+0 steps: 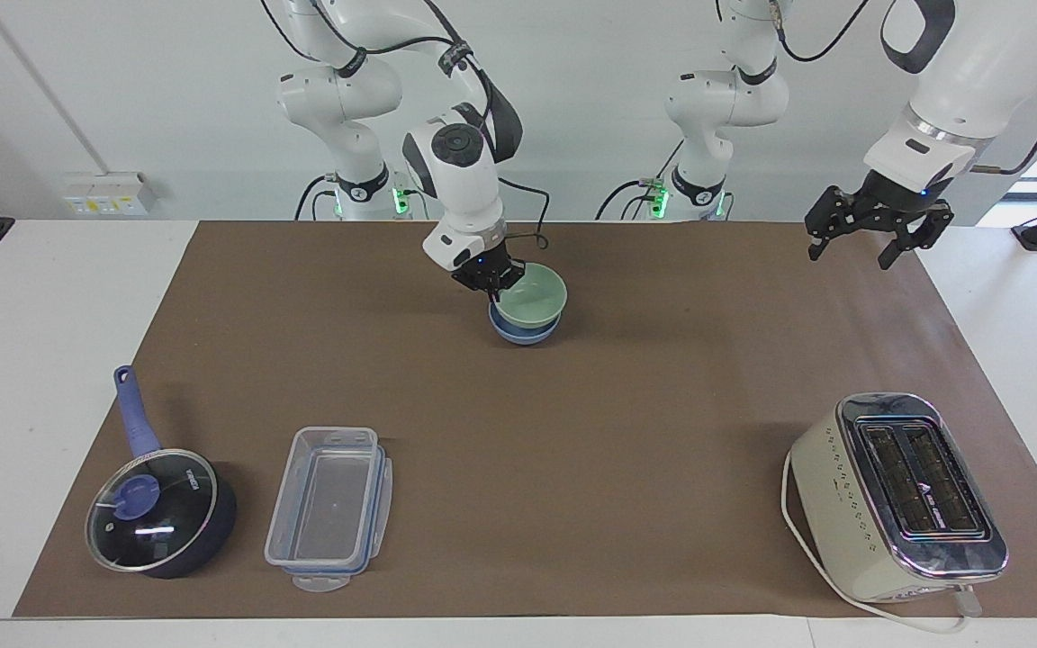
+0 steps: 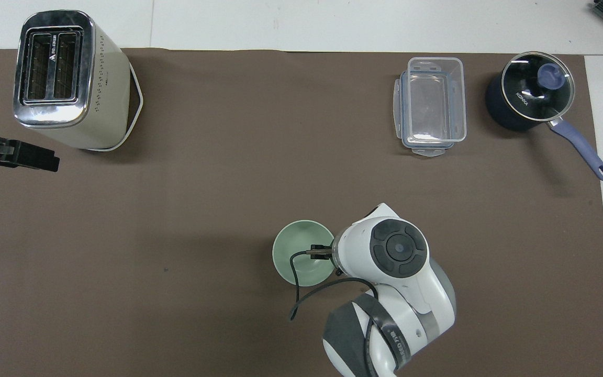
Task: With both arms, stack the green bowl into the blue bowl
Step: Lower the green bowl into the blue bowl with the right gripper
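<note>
brown mat [image 1: 662, 405]: blue bowl [image 1: 523, 333] beneath green bowl [image 1: 532, 297], hidden overhead

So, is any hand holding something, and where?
The right hand grips the green bowl by its rim, over the blue bowl. The left hand holds nothing.

Both views are bright and evenly lit from above, sharp throughout. Shadows on the brown mat [image 1: 626, 423] are soft and short: beside the toaster [image 1: 897, 495], the saucepan [image 1: 161, 511] and the bowls. Small glare spots sit on the saucepan's glass lid [image 2: 537, 86] and the toaster's chrome top.
</note>
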You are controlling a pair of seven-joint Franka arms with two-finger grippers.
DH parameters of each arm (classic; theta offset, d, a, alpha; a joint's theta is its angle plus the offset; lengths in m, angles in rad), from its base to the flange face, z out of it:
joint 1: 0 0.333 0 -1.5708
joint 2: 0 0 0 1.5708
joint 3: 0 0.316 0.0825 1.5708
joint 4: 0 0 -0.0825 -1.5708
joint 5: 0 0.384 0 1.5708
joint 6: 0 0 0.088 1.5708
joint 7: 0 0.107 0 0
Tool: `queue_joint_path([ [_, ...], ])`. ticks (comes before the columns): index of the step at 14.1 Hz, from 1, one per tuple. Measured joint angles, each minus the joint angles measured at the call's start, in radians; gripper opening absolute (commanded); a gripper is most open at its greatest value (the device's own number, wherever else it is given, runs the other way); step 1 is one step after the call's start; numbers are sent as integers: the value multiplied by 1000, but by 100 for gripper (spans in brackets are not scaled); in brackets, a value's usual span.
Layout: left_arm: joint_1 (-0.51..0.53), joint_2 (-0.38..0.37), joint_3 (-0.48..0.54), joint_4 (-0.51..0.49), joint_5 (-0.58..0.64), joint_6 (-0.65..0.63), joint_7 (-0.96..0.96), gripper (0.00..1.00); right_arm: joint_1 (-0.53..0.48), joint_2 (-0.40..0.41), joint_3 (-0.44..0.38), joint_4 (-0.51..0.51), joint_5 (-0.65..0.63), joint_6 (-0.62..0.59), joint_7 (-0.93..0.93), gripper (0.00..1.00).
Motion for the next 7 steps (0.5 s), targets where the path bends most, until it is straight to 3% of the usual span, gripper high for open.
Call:
queue_joint_path([
  [4, 0, 0, 0, 0, 0, 0, 0, 100, 0, 0, -1, 0, 0, 0, -2, 0],
  [7, 0, 0, 0, 0, 0, 0, 0, 100, 0, 0, -2, 0, 0, 0, -5, 6],
])
